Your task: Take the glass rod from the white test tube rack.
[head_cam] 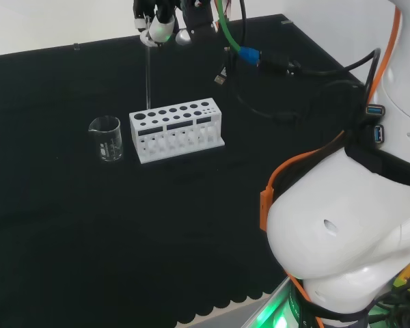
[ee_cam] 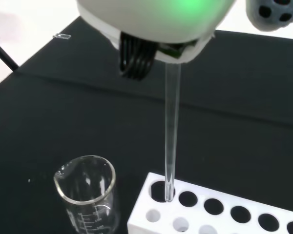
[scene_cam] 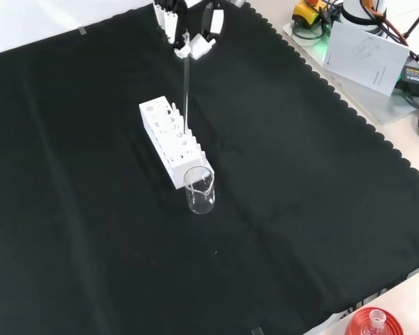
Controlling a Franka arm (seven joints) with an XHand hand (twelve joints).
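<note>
We see the hand (head_cam: pixel 160 26) pinching the top of the glass rod (head_cam: pixel 148 75), which hangs upright with its lower tip above one end of the white test tube rack (head_cam: pixel 177 129). Just beside that end stands a glass beaker (head_cam: pixel 106 138) with printed graduations we cannot read; bare black cloth (head_cam: pixel 68 225) lies around.

Bright, even room light on all three views; soft and shadowless on the black cloth (head_cam: pixel 68 239), barely a shadow beside the white rack (head_cam: pixel 176 130); pale glints along the glass rod (ee_cam: pixel 170 141) and the beaker (ee_cam: pixel 88 192) rim; green glow on the blurred white hand (ee_cam: pixel 156 19), close and out of focus; washed-out white beyond the cloth's far edge; glossy highlights on the arm (head_cam: pixel 348 225).
</note>
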